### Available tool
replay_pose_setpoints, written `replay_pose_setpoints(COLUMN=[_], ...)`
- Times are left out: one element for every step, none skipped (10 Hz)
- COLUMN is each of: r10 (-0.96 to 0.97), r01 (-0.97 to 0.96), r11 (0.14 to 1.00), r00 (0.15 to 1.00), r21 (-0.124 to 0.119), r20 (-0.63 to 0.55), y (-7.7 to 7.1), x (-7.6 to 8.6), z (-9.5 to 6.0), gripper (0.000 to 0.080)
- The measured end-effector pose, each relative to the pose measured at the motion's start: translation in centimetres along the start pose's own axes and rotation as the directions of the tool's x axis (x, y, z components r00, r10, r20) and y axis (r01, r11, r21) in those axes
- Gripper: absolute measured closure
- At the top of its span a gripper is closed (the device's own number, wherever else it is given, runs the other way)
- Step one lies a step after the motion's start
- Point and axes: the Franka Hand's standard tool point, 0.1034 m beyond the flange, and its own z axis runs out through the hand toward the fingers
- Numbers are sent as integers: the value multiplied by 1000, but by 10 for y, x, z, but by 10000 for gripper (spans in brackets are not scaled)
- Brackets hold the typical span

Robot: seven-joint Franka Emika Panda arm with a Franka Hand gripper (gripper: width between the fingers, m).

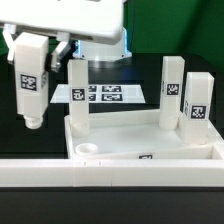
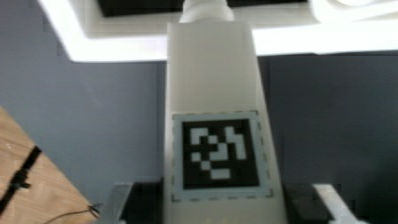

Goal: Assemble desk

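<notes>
1. Jaws of the gripper [image 1: 38,50] are clamped on the held leg [image 1: 30,90]. It hangs upright with its tag facing out, at 9 o'clock in the exterior view.
2. Wrist view: the held leg [image 2: 217,110] sits between the dark fingers [image 2: 137,200].
3. The tabletop [image 1: 140,143] lies on the table [image 1: 20,140] at 5 o'clock, against the low wall [image 1: 100,172].
4. Standing upright in its corners are leg A [image 1: 77,95], leg B [image 1: 172,88] and leg C [image 1: 197,105].
5. The corner socket [image 1: 87,150] at the tabletop's 8 o'clock holds no leg.
6. The marker board [image 1: 100,93] lies behind the tabletop at 12 o'clock.
</notes>
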Motion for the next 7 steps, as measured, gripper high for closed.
replay_pose_setpoints(r10=[2, 3, 2, -1, -38, -39, -39], r01=[-2, -3, -2, 1, 38, 39, 39], r11=[1000, 1000, 1000, 1000, 999, 999, 999], r00=[1000, 1000, 1000, 1000, 999, 999, 999], r21=[-3, -4, -3, -4, -7, 3, 18], r20=[2, 3, 4, 4, -13, -20, -22], y=[4, 4, 4, 4, 5, -1, -7], x=[-1, -2, -2, -2, -3, -3, -2], z=[1, 1, 1, 2, 1, 2, 1], gripper=[509, 509, 509, 509, 509, 509, 509])
